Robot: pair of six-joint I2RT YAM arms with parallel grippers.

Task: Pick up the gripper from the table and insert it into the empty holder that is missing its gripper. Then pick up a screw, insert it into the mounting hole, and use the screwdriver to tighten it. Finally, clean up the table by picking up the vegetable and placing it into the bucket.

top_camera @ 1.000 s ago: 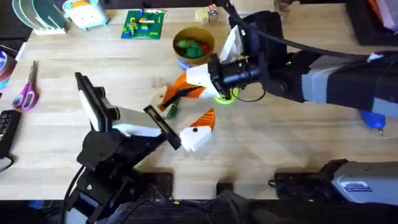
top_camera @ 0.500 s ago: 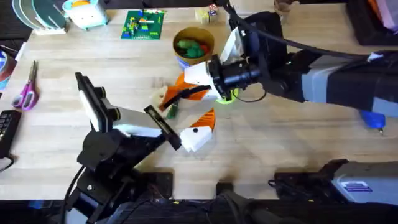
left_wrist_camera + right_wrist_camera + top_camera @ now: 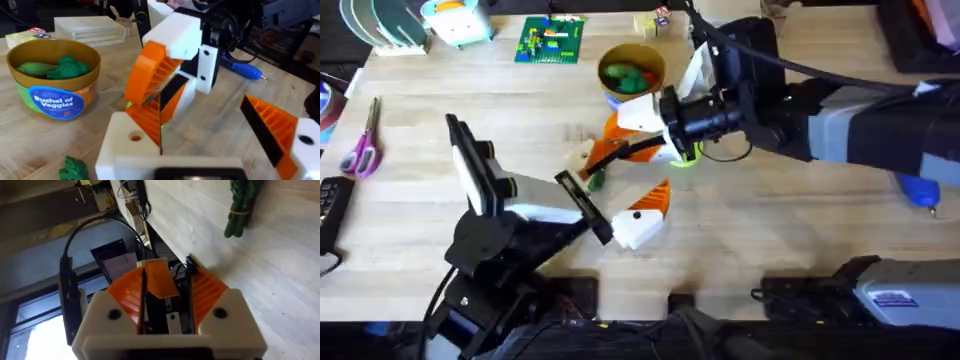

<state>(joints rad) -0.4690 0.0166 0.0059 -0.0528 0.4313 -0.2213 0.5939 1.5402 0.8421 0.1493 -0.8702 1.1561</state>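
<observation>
While right gripper (image 3: pixel 165 292) jaws pinch gripper (image 3: pixel 161 282) (loose orange finger), left gripper (image 3: pixel 645 212) jaws spread.

Right gripper (image 3: pixel 610 148) crowds vegetable (image 3: pixel 596 179); bucket (image 3: pixel 631 72) unobstructed.

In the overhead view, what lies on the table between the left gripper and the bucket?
The green vegetable and the right gripper, which reaches in between the left gripper and the bucket, lie there in the overhead view.
</observation>
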